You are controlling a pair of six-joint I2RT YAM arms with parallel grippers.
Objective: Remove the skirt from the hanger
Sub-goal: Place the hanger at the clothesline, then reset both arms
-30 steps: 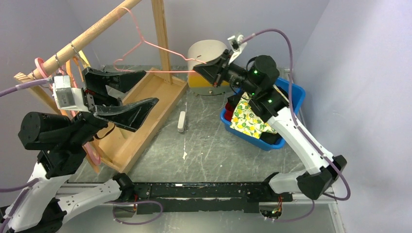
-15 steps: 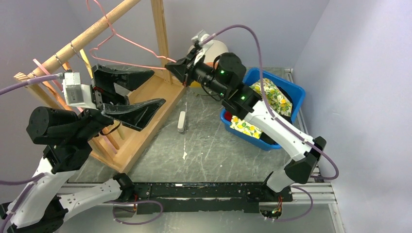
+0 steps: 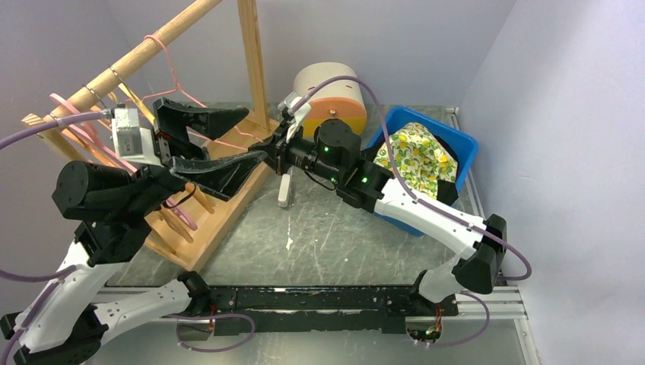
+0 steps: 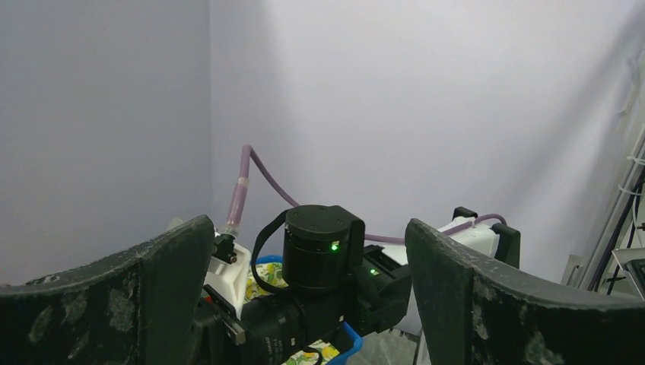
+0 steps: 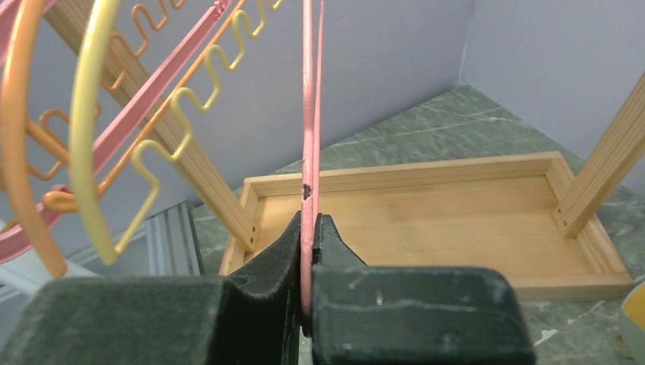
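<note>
The pink wire hanger (image 5: 311, 114) is clenched between the pads of the right gripper (image 5: 308, 226); from the right wrist, the thin wire is seen running straight up out of the closed black fingers (image 5: 258, 304). From above, the hanger's hook is seen looped over the slanted wooden rod (image 3: 137, 57) of the rack. No cloth is seen on the wire.

The left gripper (image 3: 255, 134) is held released, its two dark fingers spread wide with nothing between them. It is raised above the rack's wooden tray (image 5: 426, 171), just beside the right gripper, and the right arm's wrist is framed between its fingers in the left wrist view.

The skirt (image 3: 417, 152), a lemon-print fabric, is found lying in the blue bin (image 3: 446, 129) at the right rear of the table, well apart from the hanger.

Further hangers in pink, orange and yellow (image 5: 87, 114) are hung on the rod at the left. A white and orange cylinder (image 3: 331, 87) is stood to the left of the bin, and a small white object (image 3: 285, 190) is laid on the table near the tray.
</note>
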